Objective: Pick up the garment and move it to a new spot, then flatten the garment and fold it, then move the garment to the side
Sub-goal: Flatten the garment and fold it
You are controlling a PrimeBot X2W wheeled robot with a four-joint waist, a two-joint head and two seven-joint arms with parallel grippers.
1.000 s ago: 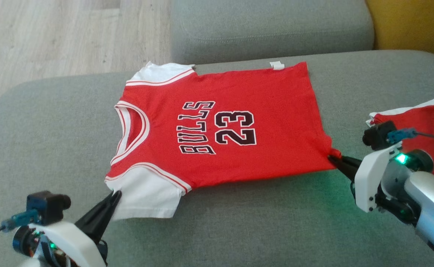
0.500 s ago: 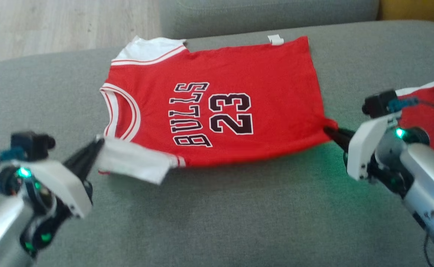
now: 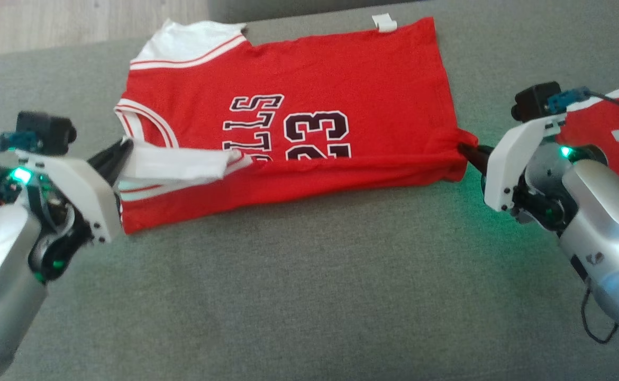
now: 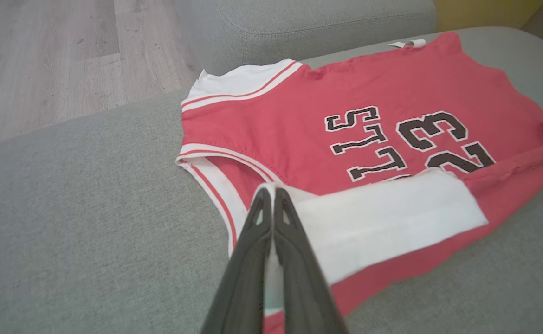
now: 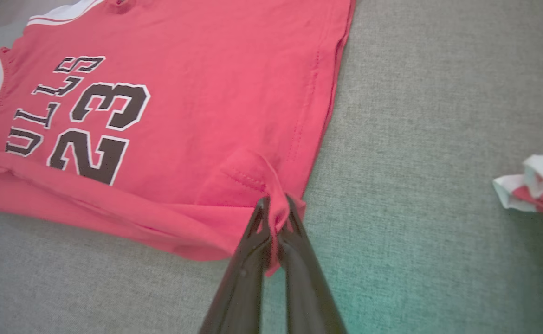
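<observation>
The garment [image 3: 309, 79] is a red jersey with white sleeves and black "BULLS 23" lettering, spread on a grey sofa cushion [image 3: 299, 286]. Its near long edge is lifted and rolled over the chest, hiding the lower part of the letters. My left gripper [image 3: 125, 151] is shut on the near white sleeve [image 4: 373, 218], pinched between the fingertips [image 4: 271, 197]. My right gripper [image 3: 463, 149] is shut on the jersey's near hem corner [image 5: 278, 204], which bunches up between the fingers [image 5: 271, 218].
A second red and white garment [image 3: 611, 132] lies on the cushion behind my right wrist, its edge also at the right of the right wrist view [image 5: 536, 185]. A grey sofa back [image 4: 318, 28] and wooden floor [image 4: 44, 60] lie beyond the jersey.
Both grippers have carried the jersey's near edge down and away from me, rolling it over the front. The head camera has tilted down, so the whole scene has shifted upward.
</observation>
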